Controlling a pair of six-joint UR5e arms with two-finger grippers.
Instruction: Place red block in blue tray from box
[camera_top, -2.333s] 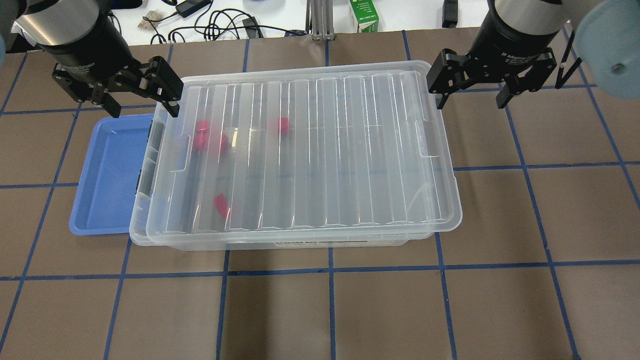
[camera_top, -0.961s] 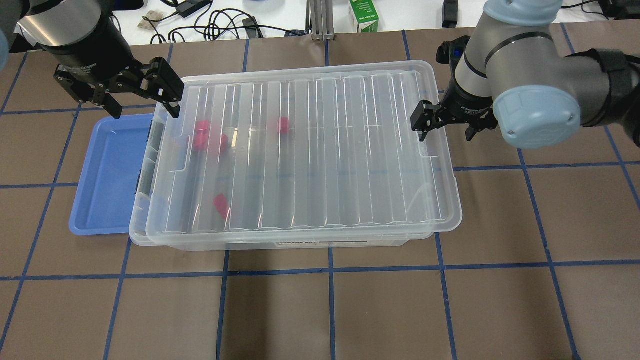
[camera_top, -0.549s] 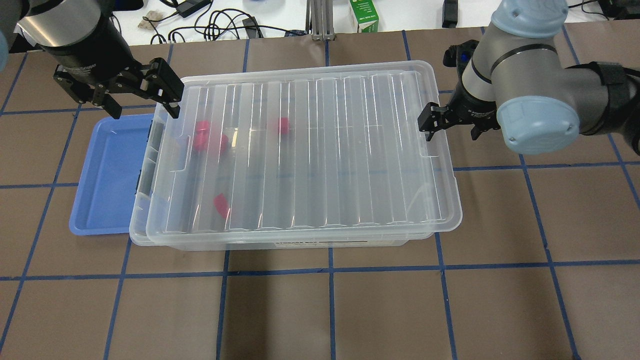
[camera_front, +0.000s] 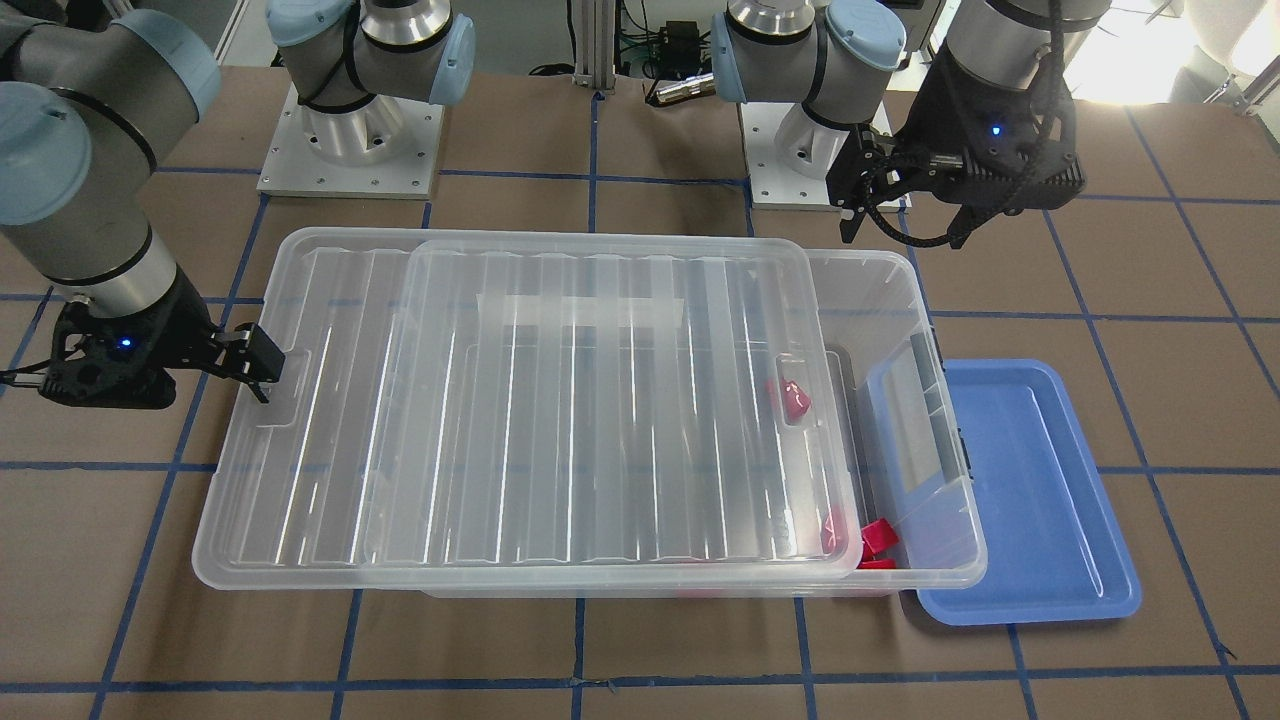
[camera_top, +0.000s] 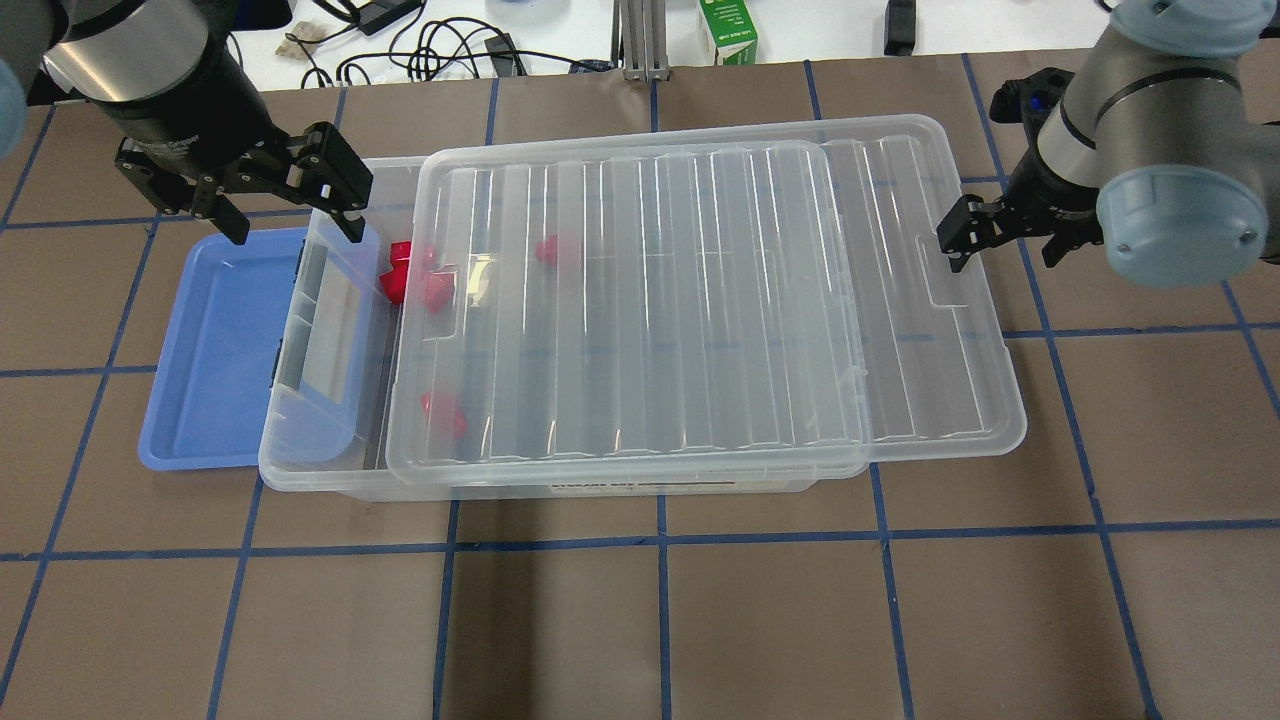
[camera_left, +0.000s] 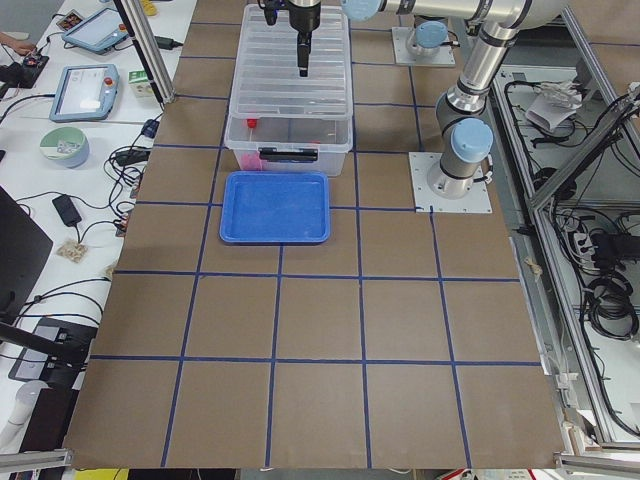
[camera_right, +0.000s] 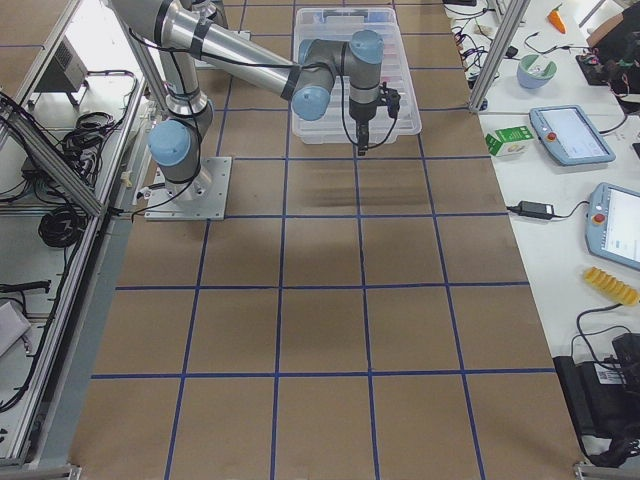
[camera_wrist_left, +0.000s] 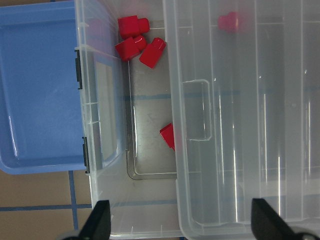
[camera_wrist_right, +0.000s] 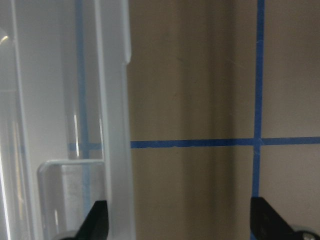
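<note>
The box (camera_top: 310, 475) stands on the surface (camera_top: 700, 620). Its lid (camera_top: 700, 300) sits offset toward the robot's right, overhanging that end and leaving a strip open at the left end. Red blocks (camera_wrist_left: 131, 48) lie on the box floor. Three are clustered in the open strip on the side far from the robot, a fourth block (camera_wrist_left: 169, 136) is half under the lid's edge, and a fifth block (camera_wrist_left: 229, 21) is under the lid. The tray (camera_top: 215, 340) lies tight beside the box's left end. The left hand (camera_top: 297, 228) hovers above the box's far-left corner, fingers wide apart. The right hand (camera_top: 1003, 258) is low at the lid's right edge, also spread, with one finger (camera_front: 262, 362) against the rim by the handle notch.
</note>
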